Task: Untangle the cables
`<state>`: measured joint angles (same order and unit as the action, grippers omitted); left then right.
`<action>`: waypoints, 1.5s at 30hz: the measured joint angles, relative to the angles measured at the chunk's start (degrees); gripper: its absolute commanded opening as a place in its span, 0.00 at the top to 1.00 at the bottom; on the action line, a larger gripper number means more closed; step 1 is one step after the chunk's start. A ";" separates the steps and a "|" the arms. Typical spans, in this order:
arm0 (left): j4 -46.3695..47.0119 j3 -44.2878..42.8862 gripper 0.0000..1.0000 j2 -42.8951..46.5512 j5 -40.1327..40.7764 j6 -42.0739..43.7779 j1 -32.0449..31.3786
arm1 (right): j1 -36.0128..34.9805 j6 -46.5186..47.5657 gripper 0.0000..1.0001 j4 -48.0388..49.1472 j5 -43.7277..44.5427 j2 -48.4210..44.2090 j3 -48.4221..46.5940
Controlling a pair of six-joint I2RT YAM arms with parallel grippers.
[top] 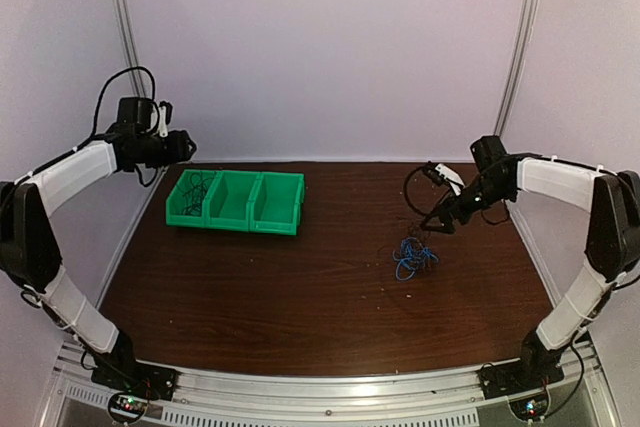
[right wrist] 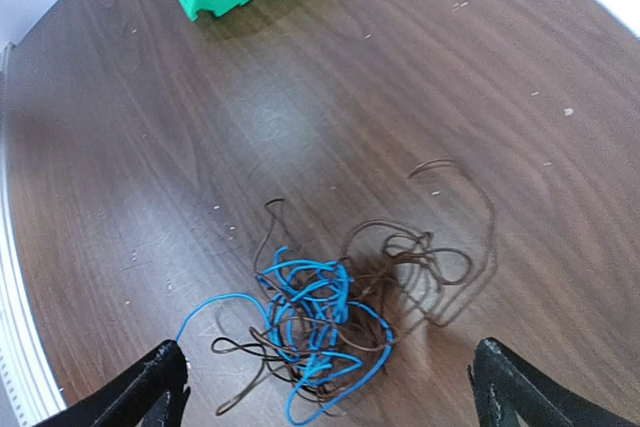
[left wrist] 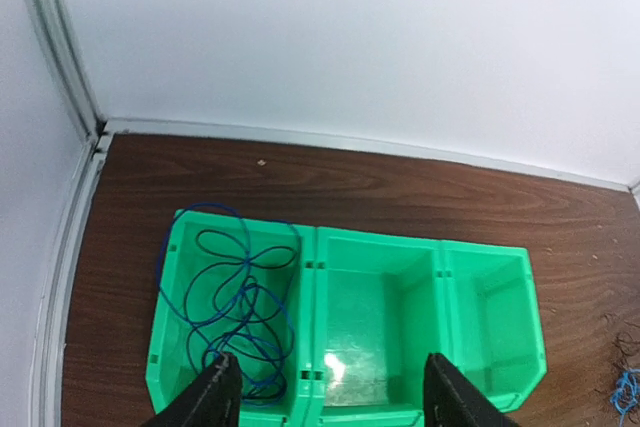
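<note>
A tangle of light blue and brown cables [top: 413,257] lies on the dark wood table right of centre; the right wrist view shows it close up [right wrist: 330,322]. My right gripper [top: 438,222] hovers open and empty just above and behind the tangle, its fingertips [right wrist: 160,377] wide apart. A green three-compartment bin [top: 236,201] stands at the back left. Its left compartment holds a dark blue cable and a black cable [left wrist: 235,297]. My left gripper [left wrist: 330,397] is open and empty above the bin's near edge.
The bin's middle [left wrist: 375,322] and right [left wrist: 490,322] compartments hold nothing. White walls and metal corner posts [top: 523,37] enclose the table. A metal rail [top: 330,392] runs along the near edge between the arm bases.
</note>
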<state>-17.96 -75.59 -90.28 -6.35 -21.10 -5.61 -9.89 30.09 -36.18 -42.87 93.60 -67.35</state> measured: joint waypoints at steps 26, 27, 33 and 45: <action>24.94 -1.88 0.40 -29.31 -20.65 12.68 -40.06 | -2.01 0.20 0.31 -2.84 2.89 4.76 -2.40; 25.29 -3.74 0.41 -31.56 -20.92 13.60 -40.17 | -1.99 0.20 0.31 -2.95 2.69 4.76 -2.25; 26.75 -15.91 0.41 -42.42 -21.75 17.59 -40.15 | -1.97 0.20 0.29 -3.13 2.38 4.15 -0.72; 26.75 -28.74 0.49 -54.38 -24.87 22.99 -42.32 | -1.97 0.13 0.28 -3.08 1.73 3.30 0.46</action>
<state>8.80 -104.33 -144.66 -31.22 1.89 -47.92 -11.86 30.22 -39.27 -41.15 96.90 -66.89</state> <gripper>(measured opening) 0.535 0.715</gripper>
